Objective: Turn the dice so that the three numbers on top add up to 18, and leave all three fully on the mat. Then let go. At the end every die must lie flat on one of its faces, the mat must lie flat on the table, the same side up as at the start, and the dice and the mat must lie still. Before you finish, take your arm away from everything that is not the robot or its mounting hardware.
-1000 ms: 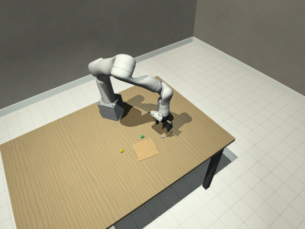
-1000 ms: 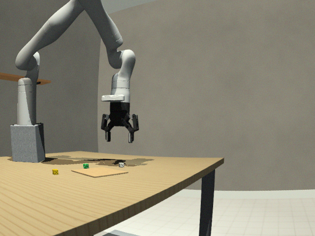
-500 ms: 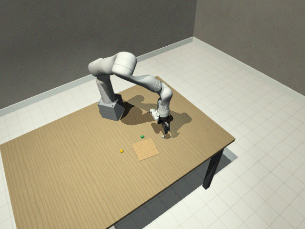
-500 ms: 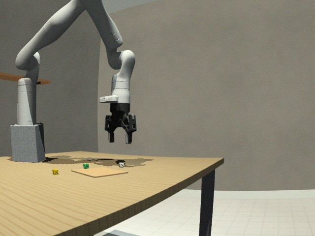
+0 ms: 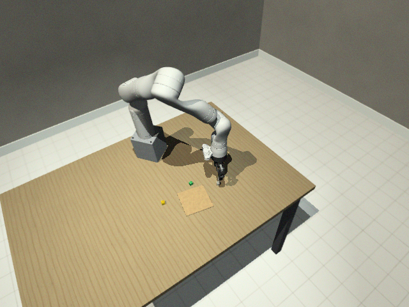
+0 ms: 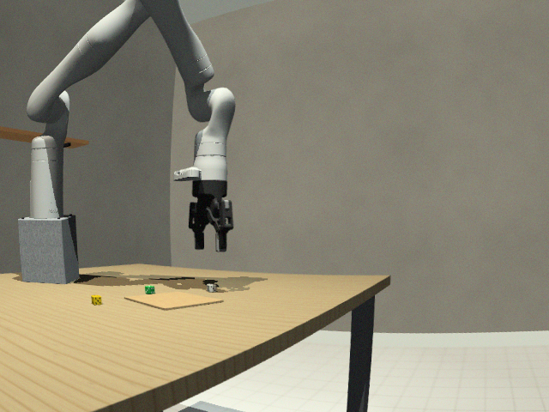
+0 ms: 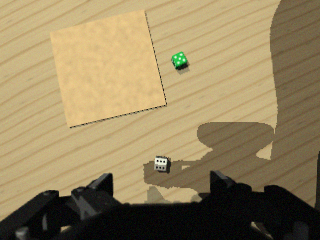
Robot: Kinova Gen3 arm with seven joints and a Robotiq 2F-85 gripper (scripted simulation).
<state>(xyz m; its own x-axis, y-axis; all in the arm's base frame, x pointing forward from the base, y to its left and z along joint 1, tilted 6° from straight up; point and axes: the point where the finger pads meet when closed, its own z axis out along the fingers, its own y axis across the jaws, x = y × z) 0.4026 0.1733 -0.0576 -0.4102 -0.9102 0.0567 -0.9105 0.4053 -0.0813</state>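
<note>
On the wooden table (image 5: 99, 238), just off one edge of the square tan mat (image 5: 195, 199), sits the small white die (image 7: 161, 163), lying flat in the arm's shadow with six dark pips on its upper face in the wrist view. A small green die (image 7: 179, 60) rests on the wood close beside another edge of the mat, near the middle of that edge, not touching it. The small yellow die (image 6: 96, 299) lies further off on the mat's opposite side, well apart from the white one. None of the three dice is on the mat.

Above the white die hangs the black two-finger gripper (image 6: 210, 243), well clear of the table, its fingers spread wide and holding nothing. The white arm (image 5: 198, 110) reaches over from its grey pedestal (image 5: 145, 151) at the far side of the table.
</note>
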